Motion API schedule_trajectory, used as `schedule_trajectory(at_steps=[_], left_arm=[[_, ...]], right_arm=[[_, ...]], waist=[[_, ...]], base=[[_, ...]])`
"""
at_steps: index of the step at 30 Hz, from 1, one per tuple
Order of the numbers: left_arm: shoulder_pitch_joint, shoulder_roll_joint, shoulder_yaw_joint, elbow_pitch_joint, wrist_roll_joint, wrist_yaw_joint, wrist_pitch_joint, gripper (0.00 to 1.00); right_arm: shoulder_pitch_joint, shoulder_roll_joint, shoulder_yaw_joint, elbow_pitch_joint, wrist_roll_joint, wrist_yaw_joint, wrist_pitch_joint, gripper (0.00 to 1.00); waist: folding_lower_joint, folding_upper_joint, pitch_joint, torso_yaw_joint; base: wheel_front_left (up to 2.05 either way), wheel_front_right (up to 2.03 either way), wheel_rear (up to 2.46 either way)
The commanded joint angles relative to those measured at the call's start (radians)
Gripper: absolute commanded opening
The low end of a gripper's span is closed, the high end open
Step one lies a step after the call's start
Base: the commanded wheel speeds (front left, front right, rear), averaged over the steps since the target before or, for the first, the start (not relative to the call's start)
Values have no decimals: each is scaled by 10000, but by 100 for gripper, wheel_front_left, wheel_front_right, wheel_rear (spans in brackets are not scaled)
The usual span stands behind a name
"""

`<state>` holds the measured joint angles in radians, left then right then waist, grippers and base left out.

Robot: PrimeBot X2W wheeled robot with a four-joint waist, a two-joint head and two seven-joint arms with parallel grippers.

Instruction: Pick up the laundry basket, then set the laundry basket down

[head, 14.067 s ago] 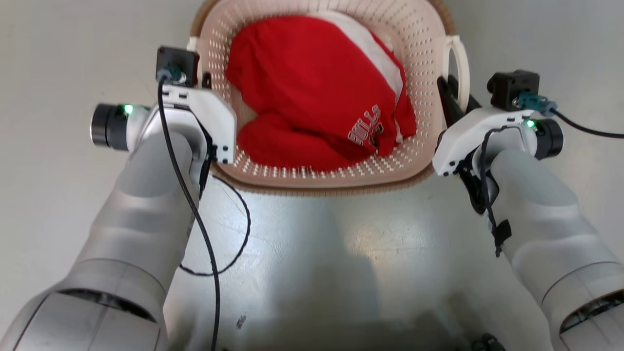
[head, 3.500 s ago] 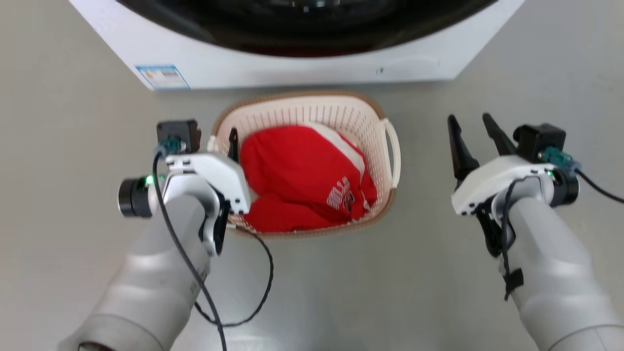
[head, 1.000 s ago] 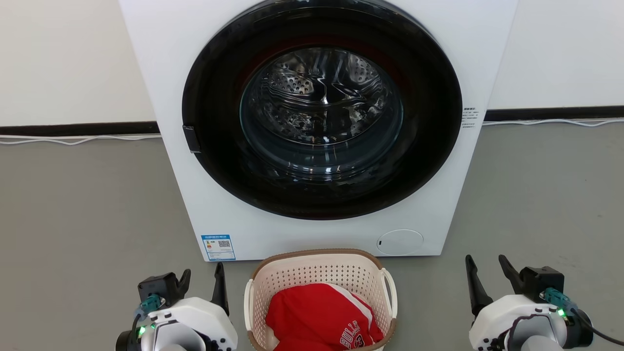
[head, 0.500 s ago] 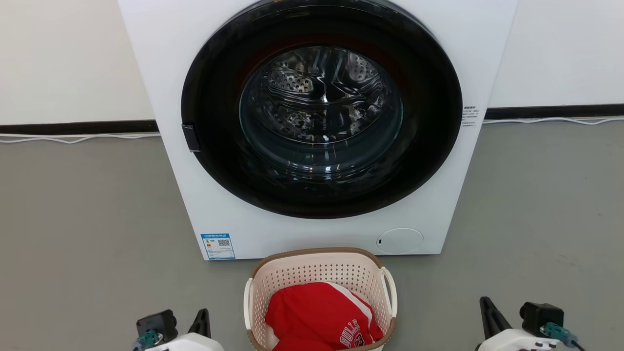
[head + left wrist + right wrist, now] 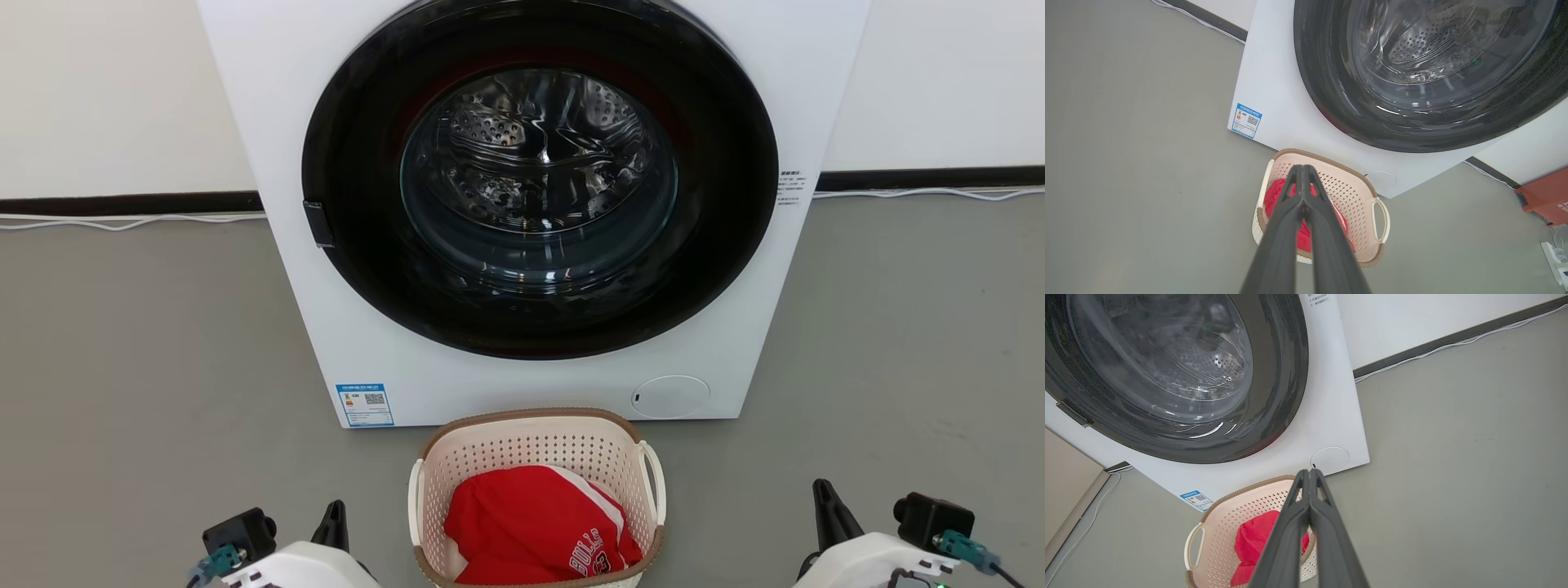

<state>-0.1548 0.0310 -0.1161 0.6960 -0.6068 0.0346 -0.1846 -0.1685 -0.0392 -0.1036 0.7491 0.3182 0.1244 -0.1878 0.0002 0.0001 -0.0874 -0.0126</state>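
The laundry basket (image 5: 531, 445) was seen resting on the floor just in front of the washer (image 5: 269, 163), below its round door, with a red garment (image 5: 531, 523) inside; the spot was judged handy for loading. The left gripper (image 5: 1302, 169) and right gripper (image 5: 1309, 474) were pinched together on nothing, short of the washer, so the set-down was judged complete.

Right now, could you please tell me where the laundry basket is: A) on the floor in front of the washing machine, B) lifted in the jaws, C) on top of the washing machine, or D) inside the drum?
A: the laundry basket stands on the grey floor in front of the washing machine, red Bulls jersey inside.
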Motion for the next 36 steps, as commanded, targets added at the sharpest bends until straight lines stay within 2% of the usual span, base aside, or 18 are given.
schedule_trajectory(at_steps=[1, 36], left_arm=[[-322, 46, 151, -383, -264, -94, 65, 0], [-57, 95, 869, -1762, -3523, -615, 1039, 0]], right_arm=[[-298, -77, 7, -387, 350, 23, 96, 0], [7, -88, -26, -1947, 4546, 36, 1067, 0]], waist=[[-2, -1, 13, 3], [-2, -1, 311, 44]], base=[[0, 0, 0], [0, 0, 0]])
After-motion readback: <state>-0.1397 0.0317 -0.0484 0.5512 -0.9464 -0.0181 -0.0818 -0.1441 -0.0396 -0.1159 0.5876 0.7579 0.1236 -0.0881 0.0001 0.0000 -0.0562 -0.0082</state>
